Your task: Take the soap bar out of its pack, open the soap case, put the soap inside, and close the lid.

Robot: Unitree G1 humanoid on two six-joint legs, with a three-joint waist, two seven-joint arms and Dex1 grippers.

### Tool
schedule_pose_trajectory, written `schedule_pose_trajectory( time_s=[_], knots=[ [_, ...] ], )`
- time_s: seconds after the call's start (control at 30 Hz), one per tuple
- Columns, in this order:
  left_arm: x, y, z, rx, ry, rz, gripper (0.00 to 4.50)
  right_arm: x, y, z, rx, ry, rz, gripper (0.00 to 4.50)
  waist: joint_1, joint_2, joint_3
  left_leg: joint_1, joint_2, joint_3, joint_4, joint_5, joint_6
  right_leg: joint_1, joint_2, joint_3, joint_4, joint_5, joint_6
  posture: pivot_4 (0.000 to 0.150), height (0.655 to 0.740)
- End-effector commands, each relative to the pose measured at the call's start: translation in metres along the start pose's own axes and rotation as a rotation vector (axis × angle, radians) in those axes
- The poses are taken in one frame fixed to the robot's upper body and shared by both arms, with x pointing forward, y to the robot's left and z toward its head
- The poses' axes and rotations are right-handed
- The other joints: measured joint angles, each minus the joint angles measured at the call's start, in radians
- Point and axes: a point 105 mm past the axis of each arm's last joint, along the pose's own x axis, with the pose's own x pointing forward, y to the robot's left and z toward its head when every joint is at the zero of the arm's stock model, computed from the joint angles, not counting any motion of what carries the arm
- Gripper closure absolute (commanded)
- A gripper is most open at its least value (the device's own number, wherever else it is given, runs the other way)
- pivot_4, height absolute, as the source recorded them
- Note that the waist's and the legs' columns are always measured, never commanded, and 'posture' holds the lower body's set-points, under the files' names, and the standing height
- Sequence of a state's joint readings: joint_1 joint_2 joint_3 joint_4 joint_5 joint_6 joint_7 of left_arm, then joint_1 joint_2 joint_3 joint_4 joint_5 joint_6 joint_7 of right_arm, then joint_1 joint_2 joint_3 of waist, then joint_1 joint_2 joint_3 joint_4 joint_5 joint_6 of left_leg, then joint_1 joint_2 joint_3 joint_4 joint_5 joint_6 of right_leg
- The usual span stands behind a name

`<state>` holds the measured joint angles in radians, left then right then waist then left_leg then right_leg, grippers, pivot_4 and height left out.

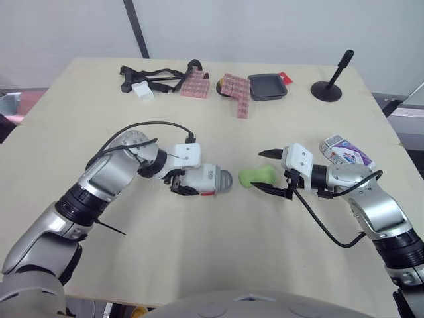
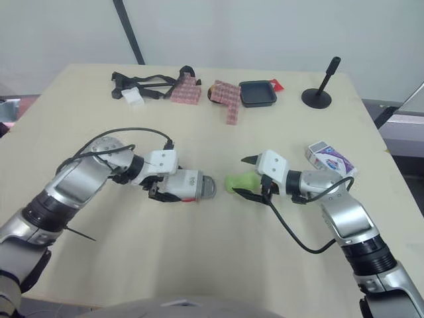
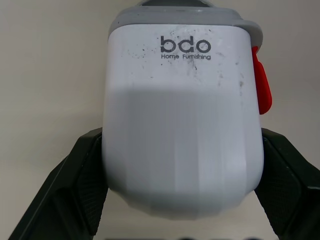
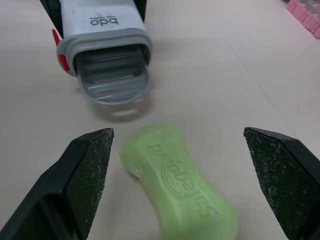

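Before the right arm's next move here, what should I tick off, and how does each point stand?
1. The soap bar is out of its pack: ok, it lies bare on the table.
2. The soap case is open: ok, its grey tray sticks out towards the soap.
3. The case is held: ok, the left gripper clamps its sides.
4. The right gripper straddles the soap: ok, one finger on each side.
5. The soap is gripped: not ok, the fingers stand apart from it.
6. The soap fits the tray: cannot tell.
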<state>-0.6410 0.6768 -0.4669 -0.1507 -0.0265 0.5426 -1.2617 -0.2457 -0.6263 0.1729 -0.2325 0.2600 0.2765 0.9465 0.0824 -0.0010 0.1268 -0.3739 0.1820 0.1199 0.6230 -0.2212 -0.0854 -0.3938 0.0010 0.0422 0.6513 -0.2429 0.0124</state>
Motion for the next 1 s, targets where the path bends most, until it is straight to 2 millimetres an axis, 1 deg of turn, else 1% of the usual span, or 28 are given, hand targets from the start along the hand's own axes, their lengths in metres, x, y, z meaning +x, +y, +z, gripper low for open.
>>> schedule_pose_trajectory(
  time_s=[0.03, 0.17, 0.33, 0.43, 0.53, 0.77, 0.87, 0.93, 1.0],
  knots=[
    [-0.007, 0.004, 0.0, 0.028, 0.028, 0.042, 1.04, -0.001, -0.002, 0.011, -0.053, -0.026, 0.011, 0.02, -0.004, 0.0, 0.0, 0.0, 0.0, 0.0, 0.0, 0.0, 0.0, 0.0, 0.0, 0.0, 0.0, 0.0, 0.0, 0.15, 0.74],
    [-0.015, -0.004, -0.012, 0.006, 0.053, 0.035, 1.04, -0.002, -0.003, 0.009, -0.056, -0.016, 0.008, 0.02, -0.012, 0.001, 0.0, 0.001, 0.001, 0.0, -0.001, 0.0, 0.0, 0.0, 0.001, 0.0, 0.0, 0.0, 0.0, 0.15, 0.74],
    [-0.026, 0.0, -0.015, -0.001, 0.053, 0.071, 1.04, -0.004, -0.002, 0.007, -0.061, -0.005, 0.012, 0.02, -0.002, 0.001, 0.0, 0.0, 0.0, 0.0, -0.001, 0.0, 0.0, 0.0, 0.0, 0.0, -0.001, 0.0, 0.0, 0.15, 0.74],
    [-0.031, 0.0, -0.019, -0.003, 0.071, 0.084, 1.04, -0.005, -0.003, 0.007, -0.061, -0.001, 0.011, 0.02, -0.003, 0.001, 0.0, 0.0, 0.0, 0.0, -0.001, 0.0, 0.0, 0.0, 0.0, 0.0, -0.001, 0.0, 0.0, 0.15, 0.74],
    [-0.039, -0.001, -0.026, -0.013, 0.082, 0.098, 1.04, -0.006, -0.003, 0.006, -0.062, 0.003, 0.012, 0.02, -0.006, 0.001, 0.0, 0.0, 0.0, 0.0, -0.001, 0.0, 0.0, 0.0, 0.001, 0.0, -0.001, 0.0, 0.0, 0.15, 0.74],
    [-0.062, -0.006, -0.042, -0.033, 0.098, 0.119, 1.04, -0.008, -0.002, 0.006, -0.059, 0.009, 0.025, 0.02, -0.005, 0.001, 0.0, 0.0, 0.001, 0.0, -0.002, 0.0, -0.001, 0.0, 0.0, 0.0, -0.002, 0.0, 0.0, 0.15, 0.74],
    [-0.069, -0.005, -0.049, -0.033, 0.113, 0.133, 1.04, -0.009, -0.002, 0.007, -0.06, 0.009, 0.026, 0.02, -0.004, 0.001, 0.0, 0.0, 0.001, 0.0, -0.002, 0.0, -0.001, 0.0, 0.0, 0.0, -0.002, 0.0, 0.0, 0.15, 0.74],
    [-0.075, -0.005, -0.056, -0.028, 0.096, 0.131, 1.04, -0.008, -0.003, 0.007, -0.063, 0.01, 0.025, 0.02, -0.005, 0.001, 0.0, 0.0, 0.0, 0.0, -0.002, 0.0, -0.001, 0.0, 0.0, -0.001, -0.002, 0.0, 0.0, 0.15, 0.74],
    [-0.073, -0.008, -0.058, -0.007, 0.053, 0.115, 1.04, -0.008, -0.003, 0.007, -0.063, 0.01, 0.025, 0.02, -0.008, 0.001, 0.0, 0.0, 0.001, 0.0, -0.002, 0.0, -0.001, 0.0, 0.001, 0.0, -0.002, 0.0, 0.0, 0.15, 0.74]
  ],
)
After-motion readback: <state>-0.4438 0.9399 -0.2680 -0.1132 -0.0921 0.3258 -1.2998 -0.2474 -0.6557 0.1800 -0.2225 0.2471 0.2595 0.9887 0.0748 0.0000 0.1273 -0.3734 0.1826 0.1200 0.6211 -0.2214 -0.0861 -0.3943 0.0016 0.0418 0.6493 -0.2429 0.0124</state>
